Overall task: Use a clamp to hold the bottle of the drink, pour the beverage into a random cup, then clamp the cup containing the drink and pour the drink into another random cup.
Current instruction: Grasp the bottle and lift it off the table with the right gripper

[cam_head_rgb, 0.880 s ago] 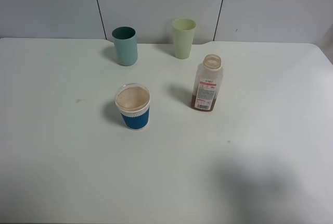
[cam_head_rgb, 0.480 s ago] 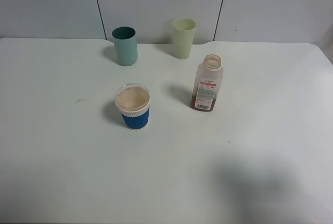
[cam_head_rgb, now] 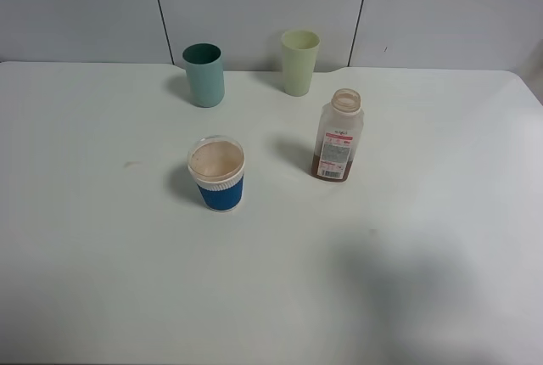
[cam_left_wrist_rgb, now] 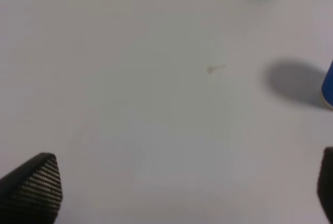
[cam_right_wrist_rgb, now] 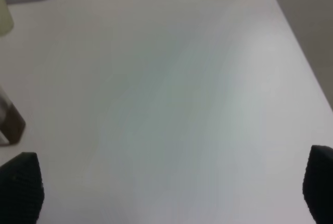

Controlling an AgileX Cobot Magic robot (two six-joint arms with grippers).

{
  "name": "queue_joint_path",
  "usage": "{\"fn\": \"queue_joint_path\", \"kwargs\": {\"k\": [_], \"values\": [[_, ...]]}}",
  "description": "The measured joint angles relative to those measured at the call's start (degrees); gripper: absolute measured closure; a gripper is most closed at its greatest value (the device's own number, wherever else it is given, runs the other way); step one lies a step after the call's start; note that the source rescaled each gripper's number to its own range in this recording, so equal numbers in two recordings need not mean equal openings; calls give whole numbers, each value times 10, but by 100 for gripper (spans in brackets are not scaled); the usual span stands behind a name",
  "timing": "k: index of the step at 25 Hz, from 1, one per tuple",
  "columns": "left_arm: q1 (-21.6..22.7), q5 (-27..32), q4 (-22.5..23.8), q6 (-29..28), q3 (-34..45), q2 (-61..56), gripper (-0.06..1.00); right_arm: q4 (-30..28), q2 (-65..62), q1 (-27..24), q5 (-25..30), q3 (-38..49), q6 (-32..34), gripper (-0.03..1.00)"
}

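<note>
While the left gripper [cam_left_wrist_rgb: 177, 193] and the right gripper [cam_right_wrist_rgb: 169, 187] both stand wide open and empty, I can see only their fingertips at the edges of the wrist views; neither arm shows from the high camera. The bottle [cam_head_rgb: 339, 137] stands upright and uncapped, right of centre on the white table [cam_head_rgb: 441, 212]. It is well apart from the blue cup [cam_head_rgb: 217, 173] on its left, and the teal tumbler [cam_head_rgb: 204, 75] stands farther back. Only a low band of brown beverage [cam_head_rgb: 331, 170] sits at its base. I judge it light, thin-walled and easy to tip or dent. I would close gently across two flat sides at the label, below the shoulder, and keep the open neck level until it is over the cup.
</note>
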Motion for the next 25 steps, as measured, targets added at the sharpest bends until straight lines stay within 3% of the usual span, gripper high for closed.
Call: {"fn": "queue_joint_path", "kwargs": {"k": [5, 25], "values": [[0, 0, 0, 0, 0, 0, -6, 0, 48, 0, -71, -5, -16, -3], [0, 0, 0, 0, 0, 0, -6, -72, 281, 63, -162, -5, -74, -3]]}}
